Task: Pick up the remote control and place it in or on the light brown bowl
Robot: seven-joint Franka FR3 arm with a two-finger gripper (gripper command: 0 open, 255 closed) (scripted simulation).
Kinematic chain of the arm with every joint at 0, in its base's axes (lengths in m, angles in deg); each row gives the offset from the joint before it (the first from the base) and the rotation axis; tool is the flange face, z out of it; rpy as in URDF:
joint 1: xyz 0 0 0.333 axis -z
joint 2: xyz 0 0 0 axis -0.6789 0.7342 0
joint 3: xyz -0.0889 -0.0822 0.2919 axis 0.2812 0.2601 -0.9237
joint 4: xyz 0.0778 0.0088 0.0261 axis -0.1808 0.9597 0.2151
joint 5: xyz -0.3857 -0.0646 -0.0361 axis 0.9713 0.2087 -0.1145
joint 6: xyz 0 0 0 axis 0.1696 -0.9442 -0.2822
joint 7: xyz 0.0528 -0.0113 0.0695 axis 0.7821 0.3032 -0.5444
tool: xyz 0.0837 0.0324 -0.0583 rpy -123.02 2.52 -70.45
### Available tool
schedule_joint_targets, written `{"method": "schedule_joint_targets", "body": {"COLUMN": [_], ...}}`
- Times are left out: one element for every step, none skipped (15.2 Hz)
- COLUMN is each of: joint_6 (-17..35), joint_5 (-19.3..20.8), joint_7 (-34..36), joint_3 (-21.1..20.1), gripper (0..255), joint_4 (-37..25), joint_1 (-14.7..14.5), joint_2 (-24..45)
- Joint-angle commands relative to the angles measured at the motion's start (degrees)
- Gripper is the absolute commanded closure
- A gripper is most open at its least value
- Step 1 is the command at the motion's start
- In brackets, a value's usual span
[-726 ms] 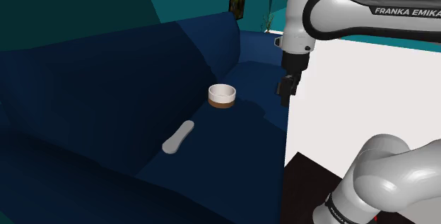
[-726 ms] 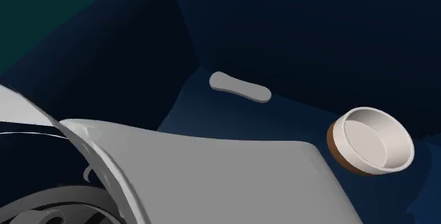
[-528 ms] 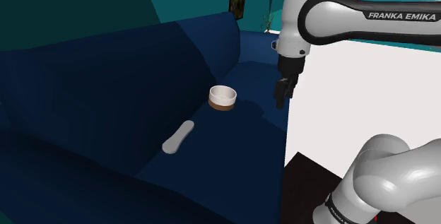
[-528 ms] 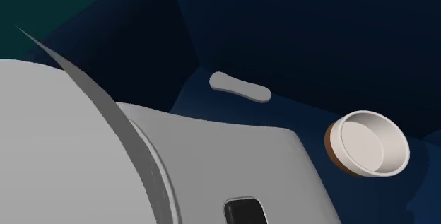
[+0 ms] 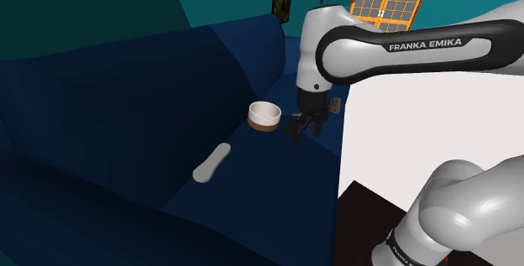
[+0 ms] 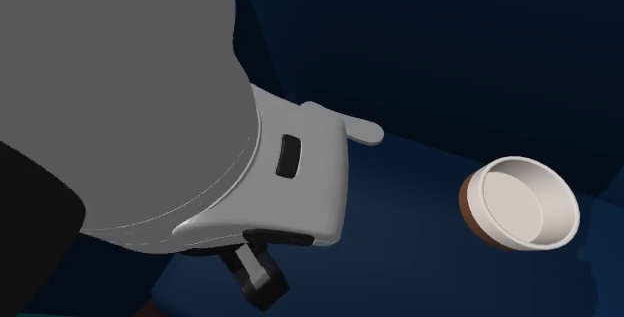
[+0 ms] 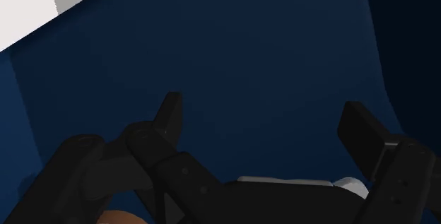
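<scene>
Remote control point(image 5: 212, 163) lies on sofa point(image 5: 117, 96), outside bowl point(image 5: 264, 115).

Living room: blue sofa point(image 5: 126, 96), wall picture point(image 5: 282, 1)

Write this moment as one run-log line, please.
claw: open, empty | remote: flat on sofa seat, not grasped | bowl: upright, empty

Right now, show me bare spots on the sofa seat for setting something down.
The sofa seat is bare between the remote and the bowl, and between the remote and the dark brown stand. It is crowded beside the bowl, where the open claw hangs.
</scene>
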Motion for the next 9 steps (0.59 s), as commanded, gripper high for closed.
{"method": "schedule_joint_targets", "body": {"joint_6": [3.4, 5.2, 7.1, 8.9, 10.6, 12.4, 14.1, 15.8, 17.4], "joint_5": [-1.1, -1.6, -1.9, -2.1, -2.2, -2.2, -2.0, -1.7, -1.2], "joint_7": [4.7, 7.1, 9.4, 11.8, 14.2, 16.6, 19.0, 21.5, 24.1], "joint_3": [-2.0, -3.1, -4.2, -5.3, -6.3, -7.3, -8.3, -9.3, -10.1], "gripper": [0, 0, 0, 0, 0, 0, 0, 0, 0], "joint_4": [-0.2, -0.5, -0.8, -1.3, -1.8, -2.5, -3.2, -4.0, -4.9], "joint_1": [0.6, 0.9, 1.2, 1.6, 2.0, 2.4, 2.8, 3.3, 3.7], "joint_2": [2.7, 4.3, 6.0, 7.8, 9.7, 11.7, 13.7, 15.7, 17.9]}}
